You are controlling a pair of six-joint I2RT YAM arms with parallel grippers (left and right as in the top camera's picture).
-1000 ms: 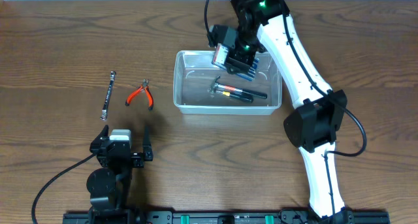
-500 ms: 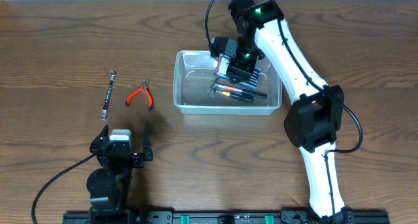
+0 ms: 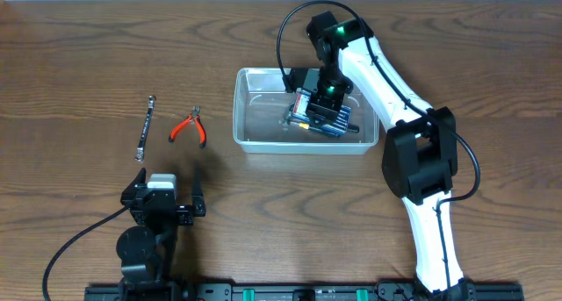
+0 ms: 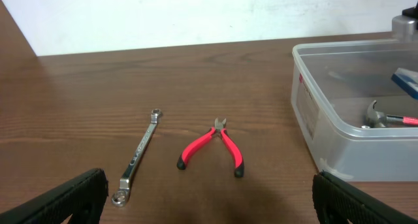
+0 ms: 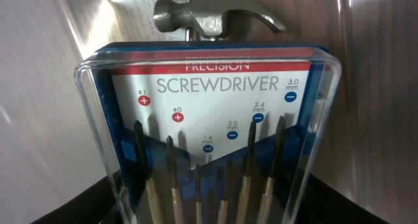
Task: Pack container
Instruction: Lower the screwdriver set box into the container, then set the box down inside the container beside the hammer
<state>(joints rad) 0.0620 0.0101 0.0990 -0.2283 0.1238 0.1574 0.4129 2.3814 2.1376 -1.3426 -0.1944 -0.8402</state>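
Container (image 3: 239,117), a clear rectangular tub with rounded corners and a rim, sits on the wooden tabletop (image 3: 70,55), right of centre in the overhead view. The right end effector (image 3: 320,103) reaches down inside it, clamped on a blue-and-red screwdriver set case (image 5: 222,87). In the right wrist view the case fills the frame: a clear cover, the words "PRECISION SCREWDRIVER", and a row of slim drivers beneath. Just beyond the case's far edge lies the steel head of a hammer (image 5: 215,15) on the container's floor. I cannot tell whether the case touches the hammer or the floor.

The left end effector (image 3: 167,197) is raised near the front edge of the tabletop, well apart from the container, its 2 fingers spread wide and holding nothing. Ahead of it, red-handled pliers (image 4: 212,145) lie flat with their nose pointing away. A slim metal wrench (image 4: 139,155) lies near them on their left, not touching. Both tools are outside the container, to its left.
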